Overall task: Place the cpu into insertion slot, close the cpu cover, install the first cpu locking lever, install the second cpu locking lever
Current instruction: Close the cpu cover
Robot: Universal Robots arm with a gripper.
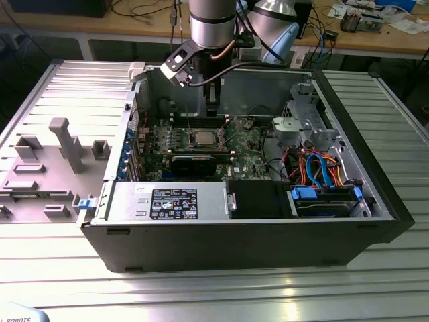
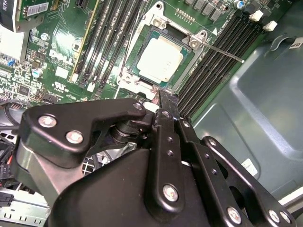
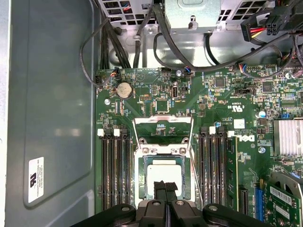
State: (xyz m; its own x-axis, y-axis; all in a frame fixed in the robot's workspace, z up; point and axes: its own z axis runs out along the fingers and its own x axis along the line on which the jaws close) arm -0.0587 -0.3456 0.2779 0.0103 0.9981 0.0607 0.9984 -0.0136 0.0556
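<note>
Silver cpu (image 3: 163, 171) seated in socket | cpu cover (image 3: 163, 118) raised | jaws closed, empty

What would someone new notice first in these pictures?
The open computer case on the slatted metal table, with the robot arm reaching in from above. Close by the arm's hand, the silver chip sits in its socket on the green board, its metal cover flipped open.

a green motherboard (image 3: 208, 101) lies in the open computer case (image 1: 234, 248), a round battery (image 3: 124, 89) near its edge.
</note>
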